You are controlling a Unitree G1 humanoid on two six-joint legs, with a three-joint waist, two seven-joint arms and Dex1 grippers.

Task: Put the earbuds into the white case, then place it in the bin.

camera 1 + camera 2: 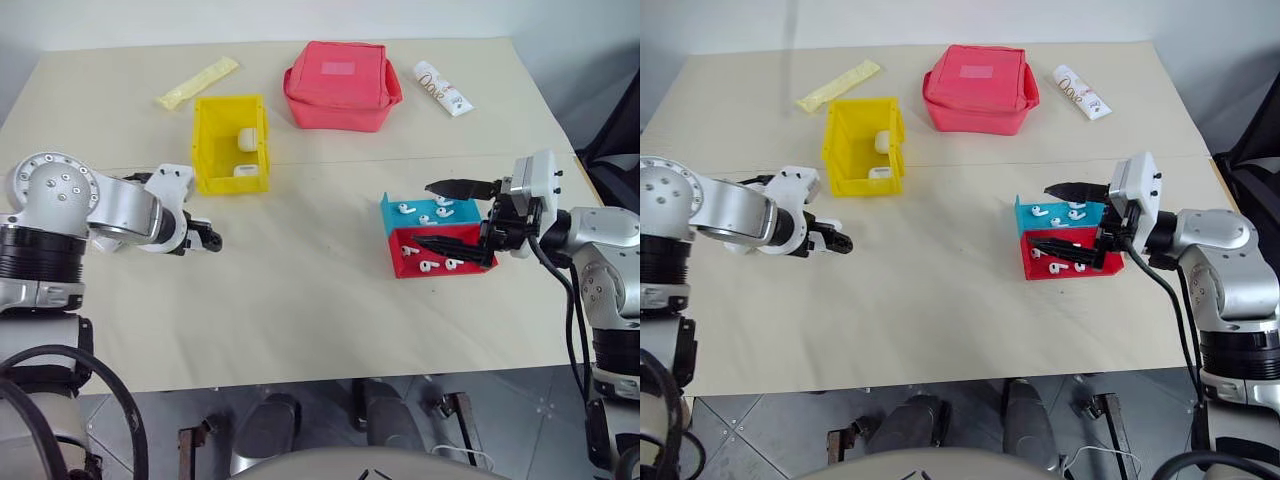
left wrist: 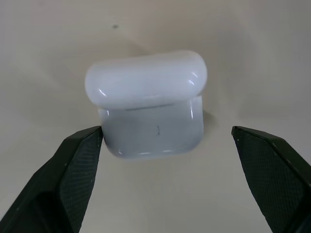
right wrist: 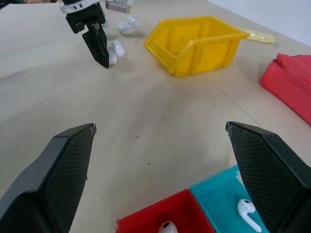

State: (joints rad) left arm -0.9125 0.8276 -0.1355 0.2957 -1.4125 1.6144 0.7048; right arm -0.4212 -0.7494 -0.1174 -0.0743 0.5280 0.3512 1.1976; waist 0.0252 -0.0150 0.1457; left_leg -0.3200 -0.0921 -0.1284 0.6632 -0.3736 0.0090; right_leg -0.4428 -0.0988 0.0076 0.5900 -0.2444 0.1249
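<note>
Two black-fingered end effectors are spread wide, nothing gripped: the left end effector (image 2: 165, 145) flanks a glossy white rounded case (image 2: 148, 104); the right end effector (image 3: 160, 160) is held above red and blue trays (image 1: 440, 240).

- The bin (image 1: 214, 150) stands on the table (image 1: 300, 300), left of centre, with two cases inside it.
- The pouch (image 1: 340, 85) sits behind and to the right of the bin.
- A tube (image 1: 443, 88) lies right of the pouch.
- A flat packet (image 1: 197, 83) lies behind the bin.
- Two trays (image 1: 400, 235) holding the earbuds (image 1: 407, 209) sit right of centre.
- The white case (image 2: 150, 104) rests on the table between the left gripper's (image 2: 167, 145) fingers.
</note>
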